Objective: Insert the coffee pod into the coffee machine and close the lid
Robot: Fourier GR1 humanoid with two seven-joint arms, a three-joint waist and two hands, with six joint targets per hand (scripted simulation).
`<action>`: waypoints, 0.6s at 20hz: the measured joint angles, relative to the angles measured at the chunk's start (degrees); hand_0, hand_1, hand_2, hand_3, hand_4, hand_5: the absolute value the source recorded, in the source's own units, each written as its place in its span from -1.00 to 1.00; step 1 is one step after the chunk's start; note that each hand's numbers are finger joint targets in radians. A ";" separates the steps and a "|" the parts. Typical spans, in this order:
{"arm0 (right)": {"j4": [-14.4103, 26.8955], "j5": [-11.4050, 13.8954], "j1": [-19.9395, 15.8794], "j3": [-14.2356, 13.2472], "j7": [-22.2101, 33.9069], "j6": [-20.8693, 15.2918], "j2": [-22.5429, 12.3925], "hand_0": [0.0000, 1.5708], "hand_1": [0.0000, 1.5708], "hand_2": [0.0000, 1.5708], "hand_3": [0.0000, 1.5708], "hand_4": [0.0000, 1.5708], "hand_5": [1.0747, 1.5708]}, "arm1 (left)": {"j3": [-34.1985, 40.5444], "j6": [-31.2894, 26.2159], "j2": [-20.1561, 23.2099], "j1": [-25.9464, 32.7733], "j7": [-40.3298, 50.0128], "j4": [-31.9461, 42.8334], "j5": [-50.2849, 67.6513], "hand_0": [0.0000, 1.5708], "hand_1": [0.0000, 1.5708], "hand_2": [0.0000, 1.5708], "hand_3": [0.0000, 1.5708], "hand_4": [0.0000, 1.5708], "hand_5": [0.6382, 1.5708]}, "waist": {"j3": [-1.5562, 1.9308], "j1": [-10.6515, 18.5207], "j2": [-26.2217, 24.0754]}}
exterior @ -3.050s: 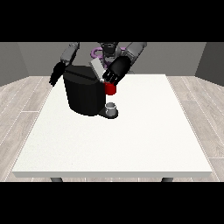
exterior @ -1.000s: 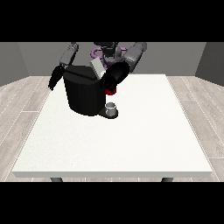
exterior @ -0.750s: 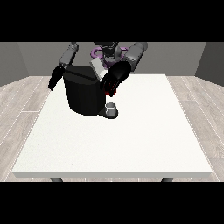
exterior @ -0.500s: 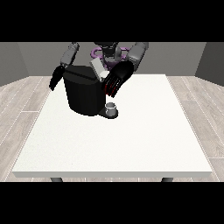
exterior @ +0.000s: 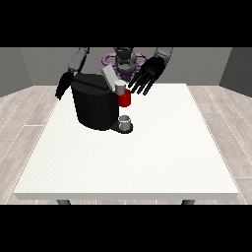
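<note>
The black coffee machine (exterior: 93, 106) stands on the white table (exterior: 147, 157) towards the back left, with its grey lid (exterior: 108, 77) tilted up. A red thing at the machine (exterior: 125, 99) shows at its right side, and a small grey thing (exterior: 119, 87) sits just on top of it. The hand at the view's right (exterior: 148, 74) hovers above and to the right of these, fingers spread and straight, holding nothing. The hand at the view's left (exterior: 64, 85) hangs beside the machine's left side.
A small grey cup (exterior: 125, 121) stands on the machine's base at the front. The robot's body (exterior: 124, 60) is behind the machine at the table's far edge. The table's front and right parts are bare white surface.
The hand at the view's right has lifted up and to the right, away from the red thing, and its fingers have spread. The other hand has barely moved.
</note>
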 measured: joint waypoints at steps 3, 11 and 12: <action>2.33 -0.64 1.87 -1.13 -0.20 -0.10 -0.12 -1.00 -1.00 -1.00 -1.00 -1.00 1.00 | -0.41 -0.45 -3.87 3.58 0.52 -1.17 1.08 -1.00 -1.00 -0.83 -1.00 -1.00 1.00 | -0.01 3.12 -4.18; 4.94 -1.24 9.84 -2.69 -1.89 -0.39 -0.16 -1.00 -1.00 -1.00 -1.00 -1.00 1.00 | 12.62 -1.00 -16.37 14.64 -2.97 -1.72 19.06 -1.00 -1.00 -1.00 -1.00 -0.91 1.00 | -0.15 10.93 -14.38; 5.04 -1.35 11.25 -2.81 -2.55 -0.29 -0.13 -1.00 -1.00 -1.00 -1.00 -1.00 1.00 | 14.29 -1.40 -17.35 16.58 -3.60 -1.51 21.21 -1.00 -1.00 -1.00 -1.00 -0.65 1.00 | -0.16 11.72 -15.59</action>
